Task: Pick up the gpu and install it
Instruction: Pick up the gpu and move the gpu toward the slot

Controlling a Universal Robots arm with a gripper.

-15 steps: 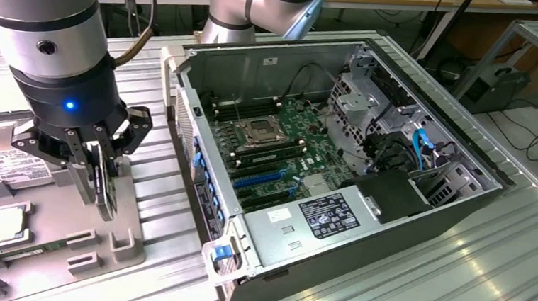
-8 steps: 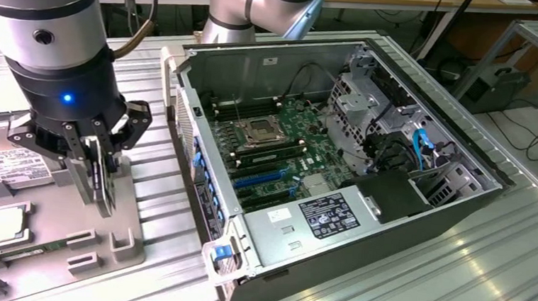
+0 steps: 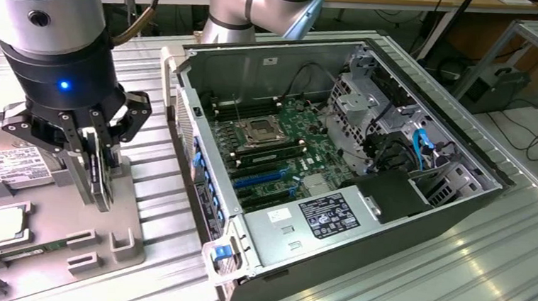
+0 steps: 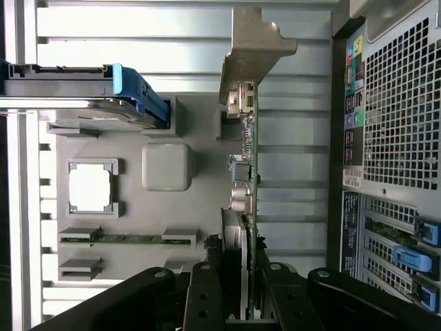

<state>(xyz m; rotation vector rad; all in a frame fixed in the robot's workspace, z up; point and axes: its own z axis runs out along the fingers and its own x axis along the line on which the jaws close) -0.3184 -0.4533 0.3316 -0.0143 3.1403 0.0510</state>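
Ribbed silver metal sheeting is seen as the worktop (image 3: 450, 277), with cables and furniture behind it. An open computer case (image 3: 246, 64) is laid on its side in the middle of the exterior view. Its motherboard (image 3: 279, 140) is exposed, and a labelled power supply (image 3: 326, 215) is set at the near end.

Toward the exterior view's left, a grey tray (image 3: 57, 207) with moulded holders is placed beside the case. The pincer (image 3: 103, 160) is hung over this tray and is clenched on the gpu (image 3: 103, 189). The card is held upright on its edge, just above the tray, well apart from the case's interior. Whether its lower edge touches the tray cannot be told.

In the wrist view the gpu (image 4: 249, 172) is seen edge-on, gripped between the dark fingers (image 4: 207, 296) of the pincer (image 4: 241, 300), with its pale metal bracket (image 4: 251, 48) at the end away from the fingers. An empty slot holder (image 4: 231, 124) is seen in the tray (image 4: 200, 207) beside the card.

A hard drive (image 3: 3, 160) with a white label is seated in the tray at the exterior view's left. A square processor (image 3: 3, 221) and a narrow green memory stick (image 3: 29, 253) are seated nearer the camera. The perforated rear panel (image 4: 400, 103) of the case is seen in the wrist view beside the tray.
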